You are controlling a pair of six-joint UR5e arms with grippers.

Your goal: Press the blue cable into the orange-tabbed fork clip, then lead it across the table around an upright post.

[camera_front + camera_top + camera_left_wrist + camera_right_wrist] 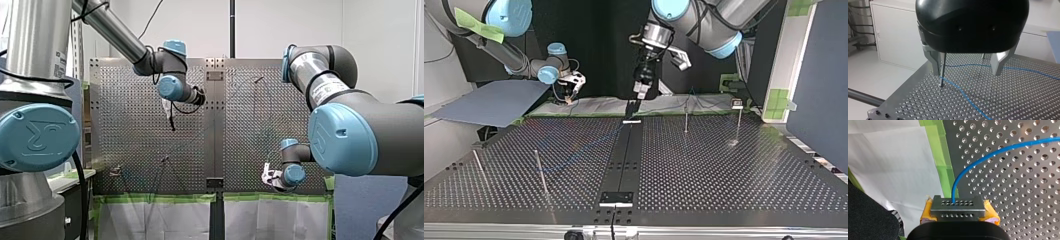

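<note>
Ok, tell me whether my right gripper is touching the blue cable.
Touching. The right wrist view shows the blue cable running straight into my right gripper, pinched between its grey metal tips.

The one mark that reads is the embossed "UR" logo on the large round blue joint cap (36,136) at 9 o'clock in the front view, where it sits turned out of upright. A white printed sticker (61,57) on the silver arm tube (30,35) at 10 o'clock, and a second white sticker (326,91) on the other silver arm tube (306,67) at 2 o'clock, carry print too small to read.
</note>
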